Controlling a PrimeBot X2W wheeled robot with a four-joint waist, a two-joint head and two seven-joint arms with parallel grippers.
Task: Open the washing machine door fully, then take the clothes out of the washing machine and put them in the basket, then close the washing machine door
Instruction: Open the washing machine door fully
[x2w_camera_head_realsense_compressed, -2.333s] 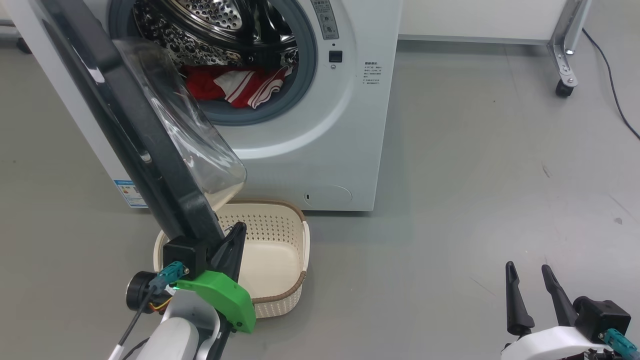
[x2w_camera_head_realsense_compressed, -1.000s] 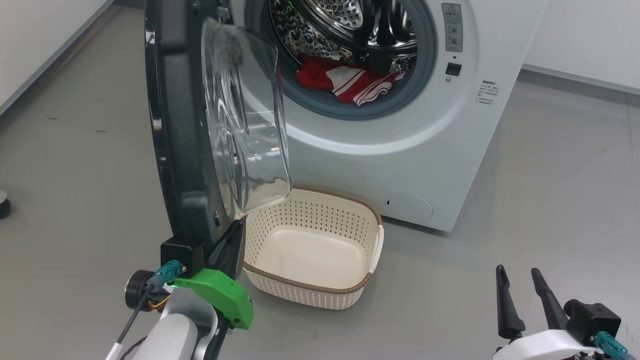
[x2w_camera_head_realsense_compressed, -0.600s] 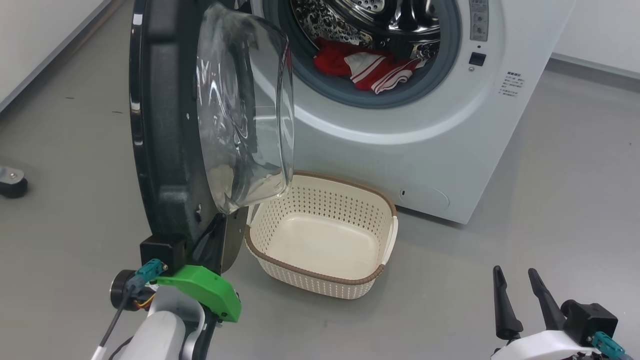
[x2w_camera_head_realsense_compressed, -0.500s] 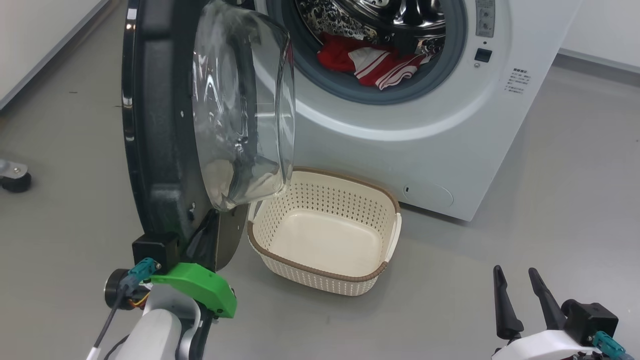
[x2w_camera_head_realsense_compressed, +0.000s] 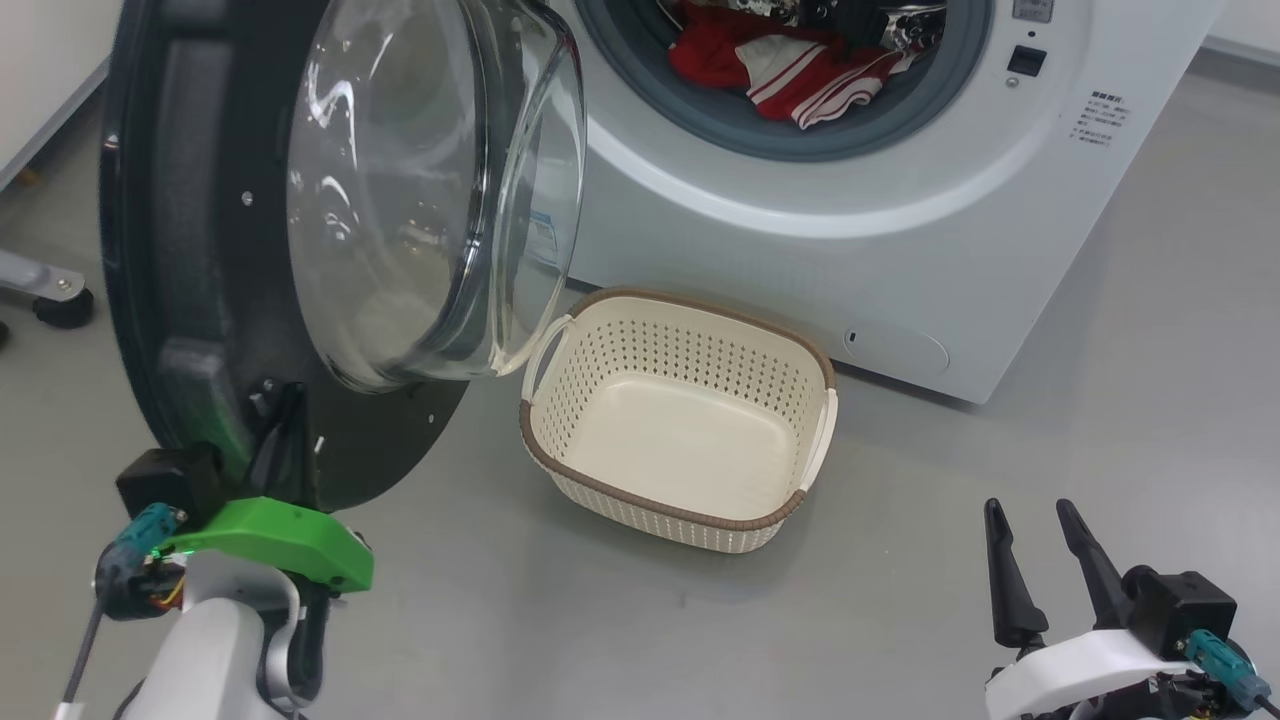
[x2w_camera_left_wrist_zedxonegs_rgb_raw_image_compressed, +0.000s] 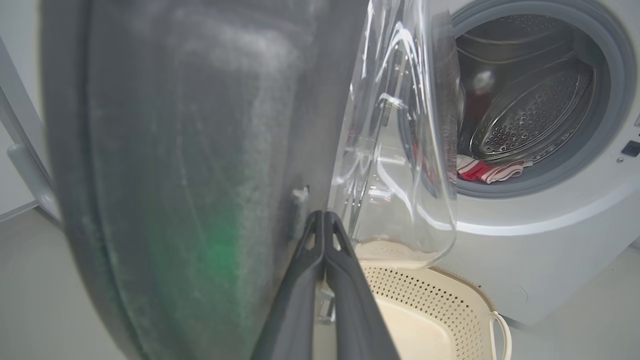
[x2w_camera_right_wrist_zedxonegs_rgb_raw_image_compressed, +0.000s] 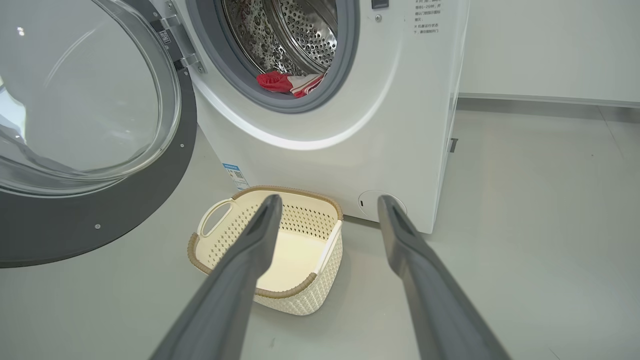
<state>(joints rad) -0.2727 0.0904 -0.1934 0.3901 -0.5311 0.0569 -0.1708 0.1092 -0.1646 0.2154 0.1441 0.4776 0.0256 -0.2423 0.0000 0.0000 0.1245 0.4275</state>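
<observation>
You're on the first step, swinging the door wide. Your left gripper (x2w_camera_left_wrist_zedxonegs_rgb_raw_image_compressed: 324, 215) has its two fingers pressed together with nothing between them, tips resting against the inner face of the washing machine door (x2w_camera_head_realsense_compressed: 190, 250) near its lower edge. It is a push, not a grip. The door stands well out from the washing machine (x2w_camera_head_realsense_compressed: 800, 260), and its glass bowl (x2w_camera_head_realsense_compressed: 420, 180) overhangs the floor just left of the basket (x2w_camera_head_realsense_compressed: 690, 525). The basket sits on the floor close against the foot of the machine, with nothing in it. The clothes (x2w_camera_head_realsense_compressed: 790, 70) lie at the front lip of the drum, just inside the grey gasket. Your right gripper (x2w_camera_head_realsense_compressed: 1028, 507) hovers high over the floor at the far right, fingers apart, holding nothing.

Next, I'd judge, finish the push if the hinge has travel left. Then draw the left fingers clear of the rim and send a gripper into the drum (the right one is already spread).

Count: one door, one machine, one basket, two garments (one plain red, one red with white stripes), two grippers.
</observation>
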